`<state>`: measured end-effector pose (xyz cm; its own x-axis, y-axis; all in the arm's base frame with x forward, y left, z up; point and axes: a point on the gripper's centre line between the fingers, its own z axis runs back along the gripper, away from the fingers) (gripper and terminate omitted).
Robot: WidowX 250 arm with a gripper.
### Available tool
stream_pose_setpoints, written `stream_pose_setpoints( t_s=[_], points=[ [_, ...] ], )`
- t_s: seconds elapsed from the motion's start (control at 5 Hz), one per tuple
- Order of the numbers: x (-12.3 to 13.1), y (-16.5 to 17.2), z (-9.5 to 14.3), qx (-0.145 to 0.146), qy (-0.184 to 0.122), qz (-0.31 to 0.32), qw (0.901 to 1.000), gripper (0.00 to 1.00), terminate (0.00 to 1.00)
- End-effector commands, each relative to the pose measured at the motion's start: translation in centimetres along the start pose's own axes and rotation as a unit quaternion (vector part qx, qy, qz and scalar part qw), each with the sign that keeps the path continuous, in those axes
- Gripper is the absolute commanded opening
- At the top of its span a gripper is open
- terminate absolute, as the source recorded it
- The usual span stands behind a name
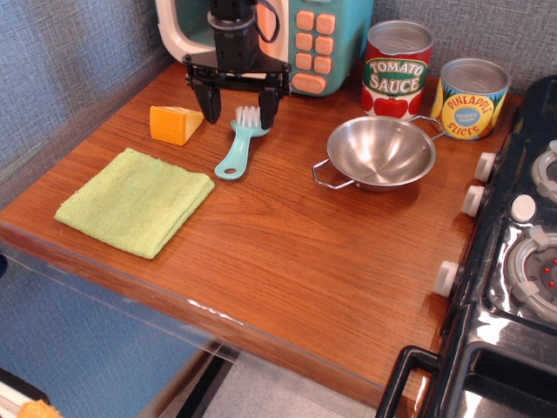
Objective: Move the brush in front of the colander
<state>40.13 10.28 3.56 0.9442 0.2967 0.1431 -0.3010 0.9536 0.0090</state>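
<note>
brush point(241, 142) lies flat on the table point(287, 252), bristles toward the back, handle with its round hole pointing to the front, left of the colander point(380, 152) and well apart from it. gripper point(238, 106) sits over the bristle end with jaws spread wide, one finger left of the head, the other at its right edge, nothing held. height over the brush is hard to judge from this one view. cheese wedge point(175, 123) is just beside the left finger, microwave point(265, 35) right behind the arm, cloth point(134, 200) near the handle end toward the front-left. risks, as i judge them: grabbing at the bristle head rather than the handle may let the brush pivot or droop once lifted, since the long handle hangs off to one side. closing off-centre could flick the brush sideways instead of pinching it. left finger could nudge the cheese on the way down. carrying it right, a low path could clip the colander's wire handle point(326, 176) and shove the bowl, or push it toward the tomato can point(397, 70) and pineapple can point(470, 97). placing too far front risks the table edge.
</note>
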Motion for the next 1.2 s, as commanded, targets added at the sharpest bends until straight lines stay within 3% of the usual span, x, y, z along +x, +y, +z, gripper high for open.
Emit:
stream_pose_setpoints(
  t_s=[0.0, 0.4, 0.6, 0.8, 1.0],
  points=[
    [1.5, -1.3, 1.0, -0.005, -0.030, -0.003, 0.9995, 1.00, 0.00],
    [1.4, -1.3, -0.3, 0.010, -0.017, -0.005, 0.9998, 1.00, 0.00],
    [1.2, -1.0, -0.7, 0.021, -0.015, -0.002, 0.9997, 0.00, 0.00],
    [1.1, -0.9, -0.2, 0.020, -0.015, -0.021, 0.9995, 0.00, 0.00],
    [1.2, -1.1, 4.0, 0.012, -0.064, -0.040, 0.9971, 0.00, 0.00]
  ],
)
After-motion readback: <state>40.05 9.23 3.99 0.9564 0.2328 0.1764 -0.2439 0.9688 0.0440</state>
